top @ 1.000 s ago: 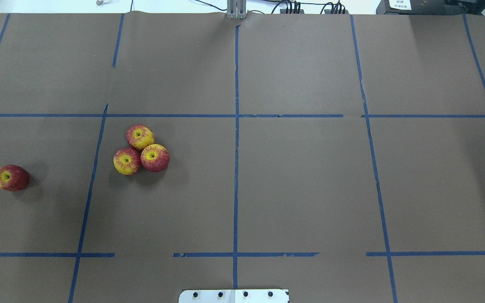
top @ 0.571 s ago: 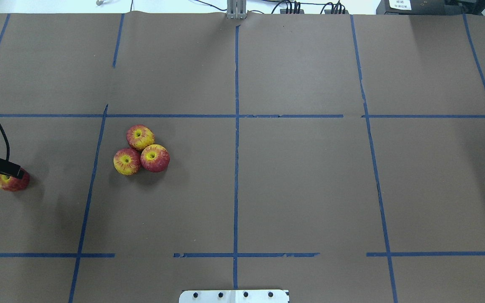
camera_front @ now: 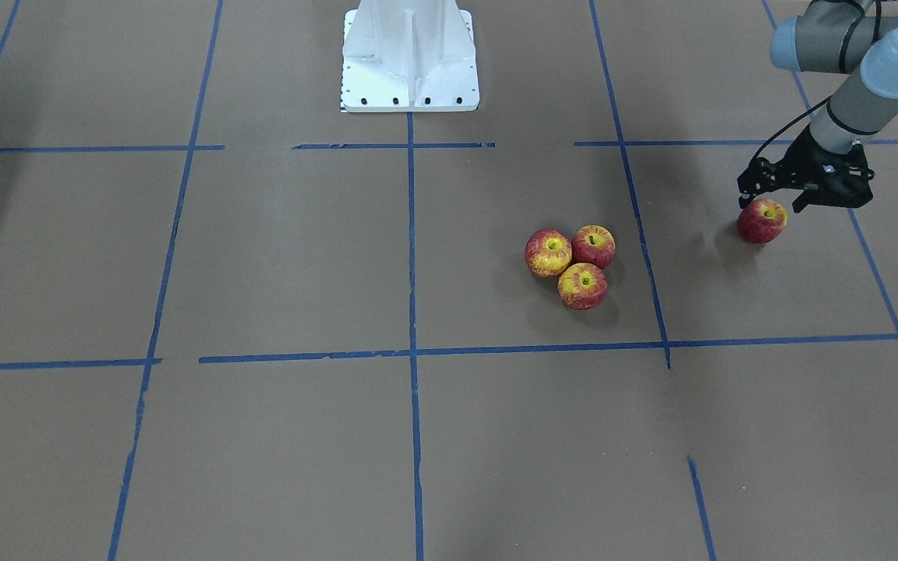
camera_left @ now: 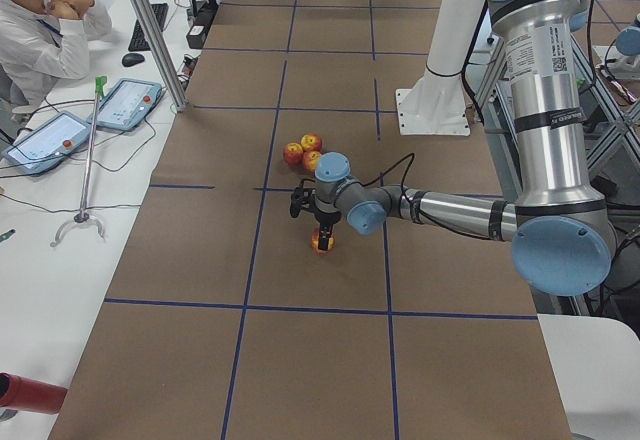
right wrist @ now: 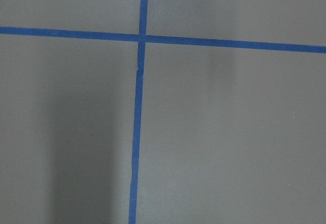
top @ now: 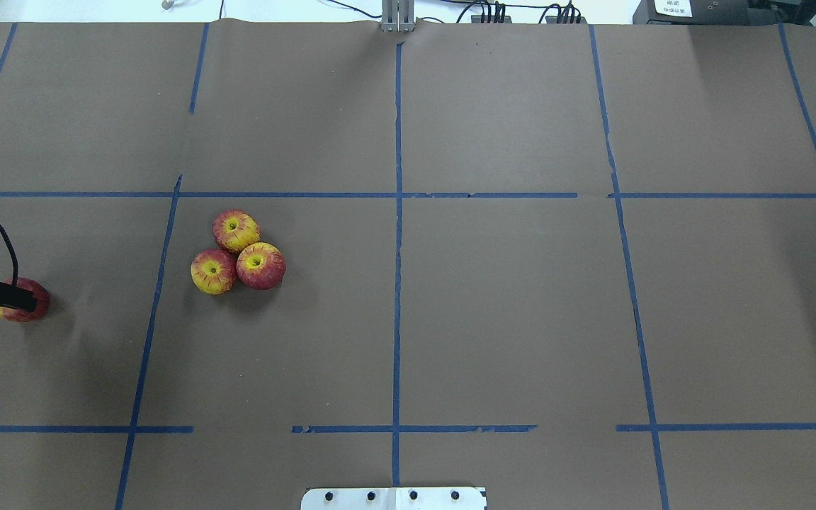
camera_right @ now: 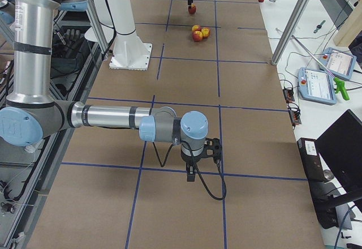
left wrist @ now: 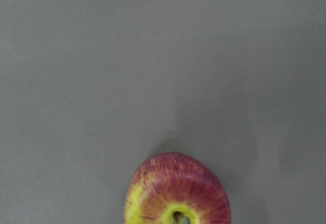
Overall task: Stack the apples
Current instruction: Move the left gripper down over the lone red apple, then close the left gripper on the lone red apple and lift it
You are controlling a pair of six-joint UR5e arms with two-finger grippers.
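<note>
1. My left gripper (camera_front: 772,206) hangs straight over the darker apple (camera_front: 761,223). That apple sits alone on the brown paper surface (top: 507,319), far out on the robot's left side.
2. The left fingers (camera_front: 744,199) are spread, with one tip on each side of the apple's top. I cannot tell from any view whether they touch its skin.
3. On my left wrist feed, the darker apple lies at the bottom edge of the view. It is upright, with the yellow stem hollow facing up and bare paper all around it.
4. The other three apples are bunched together in the next square toward the middle. A blue tape line (top: 155,283) runs between them and the darker one.
5. In that bunch, the far apple (top: 236,230), the near-left apple (top: 213,271) and the near-right apple (top: 261,265) all rest on the surface. Each touches its neighbours, their hollows face up, and none lies on top of another.
6. My right gripper (camera_right: 191,176) shows only in the side view from the robot's right. It points down over a tape line, well apart from every apple.
7. I cannot tell whether the right fingers are spread or pressed together. The right wrist feed gives only brown paper and a crossing of blue tape.
</note>
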